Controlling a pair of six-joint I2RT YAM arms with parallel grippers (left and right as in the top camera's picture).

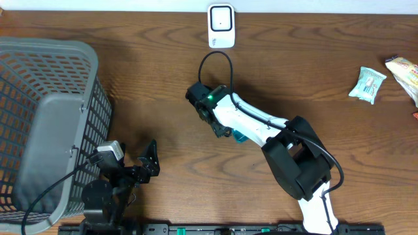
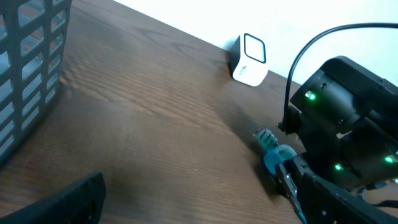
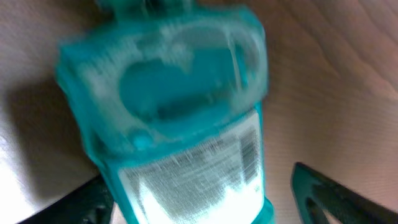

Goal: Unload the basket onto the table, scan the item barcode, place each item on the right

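The item is a teal bottle (image 3: pixel 180 99) with a white label whose barcode (image 3: pixel 249 149) runs along the label's right edge. It lies on the table (image 1: pixel 163 85) at the centre. My right gripper (image 3: pixel 199 202) is open and straddles it. The left finger (image 3: pixel 87 202) is at the bottle's side, and the right finger (image 3: pixel 329 193) stands a little apart from it. From overhead, only a bit of the bottle (image 1: pixel 239 136) shows beside the right gripper (image 1: pixel 225 129). The white scanner (image 1: pixel 221 26) stands at the far edge. My left gripper (image 1: pixel 147 163) rests open near the front left, holding nothing.
A grey mesh basket (image 1: pixel 46 124) fills the left side. Two snack packets (image 1: pixel 368 84) lie at the far right. In the left wrist view, the right arm (image 2: pixel 348 124) and the bottle (image 2: pixel 273 155) sit ahead to the right, with the scanner (image 2: pixel 250 59) beyond them.
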